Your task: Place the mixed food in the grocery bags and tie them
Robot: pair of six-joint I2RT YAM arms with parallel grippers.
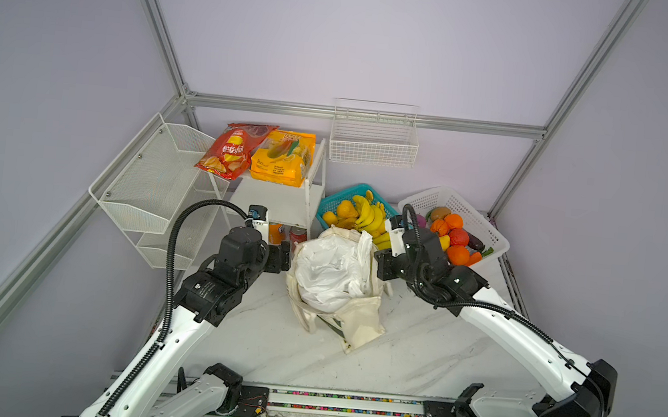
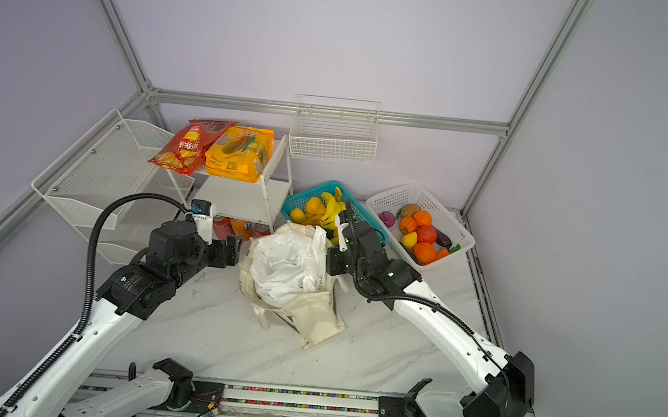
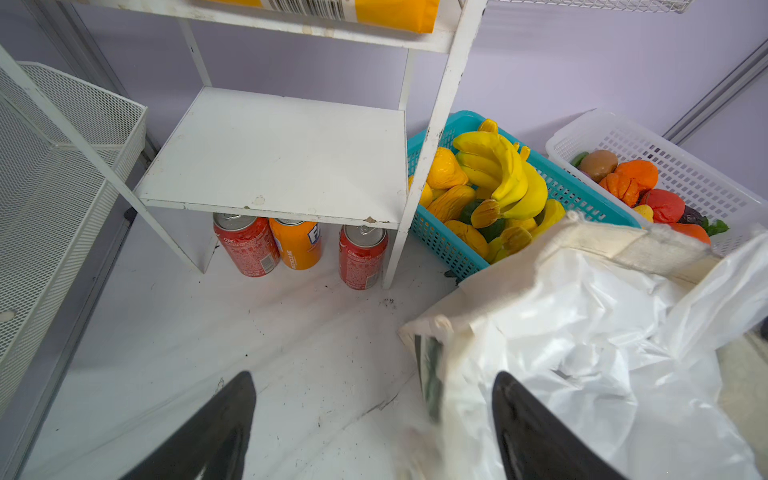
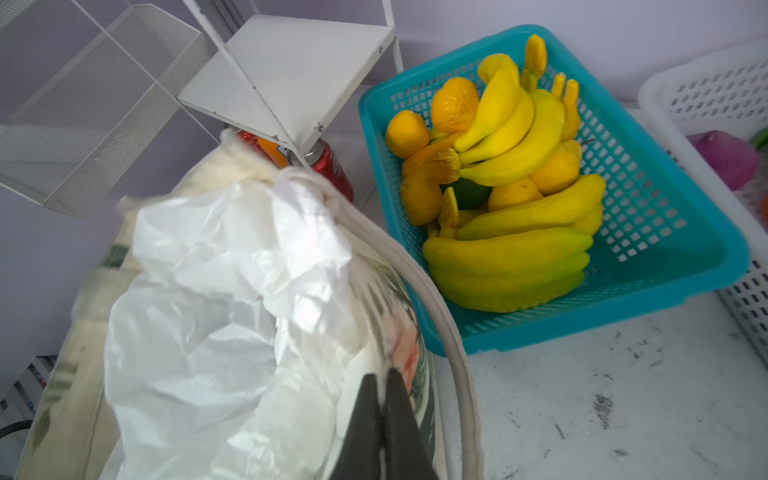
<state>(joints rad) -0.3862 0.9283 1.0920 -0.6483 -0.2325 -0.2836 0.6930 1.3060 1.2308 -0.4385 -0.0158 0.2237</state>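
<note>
Right wrist view: right fingers are pinching shut at the limp canvas tote rim. Left fingers are standing open.

White plastic bag smothering whatever sits inside the tote, tote rim smeared with blur in the left wrist view, cans half tucked under the shelf

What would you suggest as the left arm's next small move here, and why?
Probably close the left gripper: its open jaws straddle one rim of the canvas tote, while the right gripper looks shut on the opposite rim, so the mouth could be held open.
</note>
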